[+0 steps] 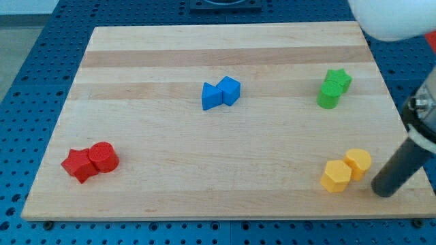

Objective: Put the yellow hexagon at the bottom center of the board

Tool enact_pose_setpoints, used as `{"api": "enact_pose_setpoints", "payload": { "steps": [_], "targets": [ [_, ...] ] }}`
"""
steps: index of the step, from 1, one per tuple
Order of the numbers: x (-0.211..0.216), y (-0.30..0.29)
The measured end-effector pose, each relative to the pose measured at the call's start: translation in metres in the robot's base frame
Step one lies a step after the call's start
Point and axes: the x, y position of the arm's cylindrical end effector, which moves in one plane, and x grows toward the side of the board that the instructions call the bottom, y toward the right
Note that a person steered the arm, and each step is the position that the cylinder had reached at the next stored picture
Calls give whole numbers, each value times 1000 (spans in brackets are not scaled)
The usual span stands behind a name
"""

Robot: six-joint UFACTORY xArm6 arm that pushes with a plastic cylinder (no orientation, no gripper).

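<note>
My tip (383, 191) rests on the wooden board (204, 190), empty-ended, just right of the yellow hexagon (358, 162), not touching.

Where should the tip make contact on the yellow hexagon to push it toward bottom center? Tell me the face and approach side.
Press my tip against the yellow hexagon's right-hand face, coming from the view's right. The tip already sits just right of and below it. The other yellow block touches it on the upper right, so a leftward push will likely drive both along the board.
</note>
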Motion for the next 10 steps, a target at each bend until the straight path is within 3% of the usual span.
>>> {"api": "enact_pose_setpoints", "payload": {
  "steps": [2,7,10],
  "targets": [
    [0,-43],
    [-36,-71],
    [-36,-142]
  ]
}}
